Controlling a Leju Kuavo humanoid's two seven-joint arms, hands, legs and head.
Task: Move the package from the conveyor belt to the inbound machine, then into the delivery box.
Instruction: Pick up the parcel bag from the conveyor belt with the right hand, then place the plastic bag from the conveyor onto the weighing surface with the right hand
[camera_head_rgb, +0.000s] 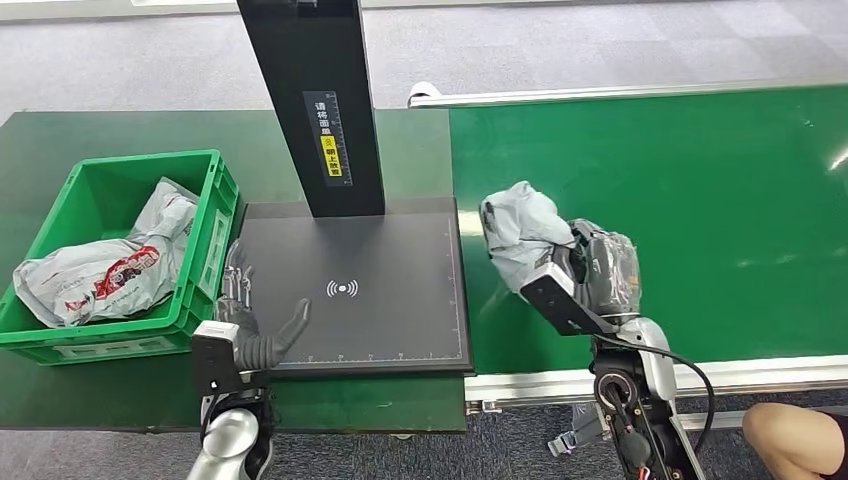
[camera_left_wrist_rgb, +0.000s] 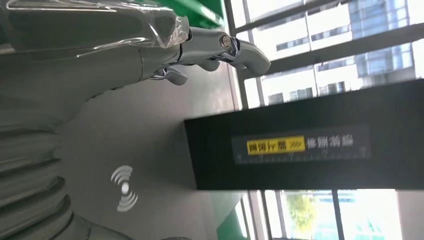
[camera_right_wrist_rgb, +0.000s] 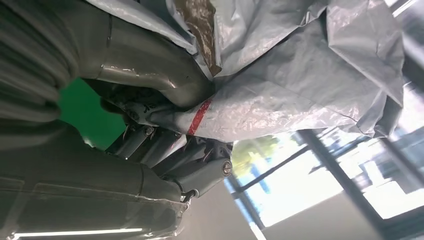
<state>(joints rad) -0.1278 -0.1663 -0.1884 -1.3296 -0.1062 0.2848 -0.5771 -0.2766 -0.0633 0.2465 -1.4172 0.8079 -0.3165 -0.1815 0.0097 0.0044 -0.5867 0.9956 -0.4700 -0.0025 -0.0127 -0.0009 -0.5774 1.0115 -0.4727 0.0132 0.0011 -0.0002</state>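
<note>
The grey plastic package (camera_head_rgb: 520, 235) is up off the conveyor belt (camera_head_rgb: 700, 220), held in the robot's right hand (camera_head_rgb: 590, 270) above the belt's left end, just right of the inbound machine's black plate (camera_head_rgb: 400, 320). The bag is crumpled and bunched, its bulk sticking out to the left of the hand toward the plate. From the right wrist view the thumb and the darker fingers (camera_right_wrist_rgb: 200, 172) are closed tight around the wrinkled package (camera_right_wrist_rgb: 300, 90), pinching it where a red mark crosses the plastic.

The left hand (camera_head_rgb: 255, 335) sits at the near left corner of the plate, empty, its fingers spread apart and the thumb pointing toward the wireless symbol (camera_head_rgb: 342, 289) printed in the middle of the plate. In the left wrist view the same left hand (camera_left_wrist_rgb: 200, 50) shows loose, unbent fingers over the grey surface, with the symbol (camera_left_wrist_rgb: 124, 188) beside it.

The machine's black post (camera_head_rgb: 320, 100) rises from the far edge of the plate and carries a label with a yellow patch (camera_head_rgb: 331, 155). To the left of the plate stands the green delivery box (camera_head_rgb: 210, 240), already holding another grey package with red print (camera_head_rgb: 100, 270). At the near right corner, beyond the belt's metal rail, a person's knee (camera_head_rgb: 795, 435) shows.
</note>
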